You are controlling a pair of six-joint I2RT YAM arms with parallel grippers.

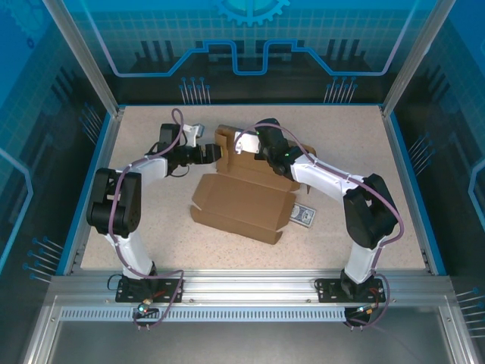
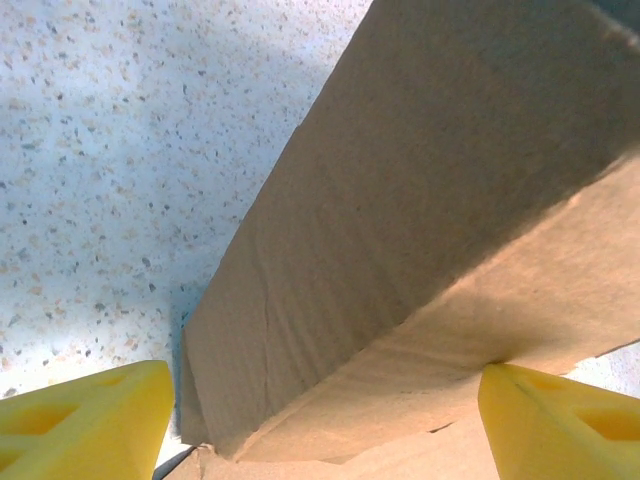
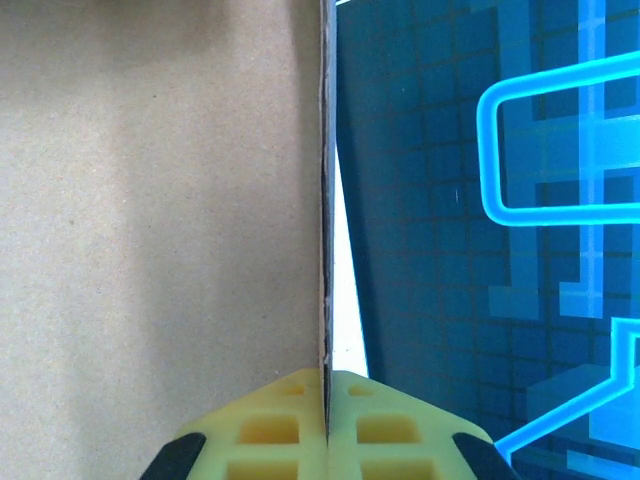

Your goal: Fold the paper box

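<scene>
The paper box (image 1: 242,201) lies in the middle of the table (image 1: 356,152), with a small patterned card (image 1: 304,215) just beside its right end. Farther back, the left end effector (image 2: 320,425) stands apart astride a wall, and the right end effector (image 3: 326,390) is clamped on a raised panel's edge. The fold looks midway; next, that panel likely needs tipping over and tucking.

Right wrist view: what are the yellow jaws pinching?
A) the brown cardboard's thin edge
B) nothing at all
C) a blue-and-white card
A: the right gripper has its jaws shut on the thin edge of a paper box panel.
</scene>
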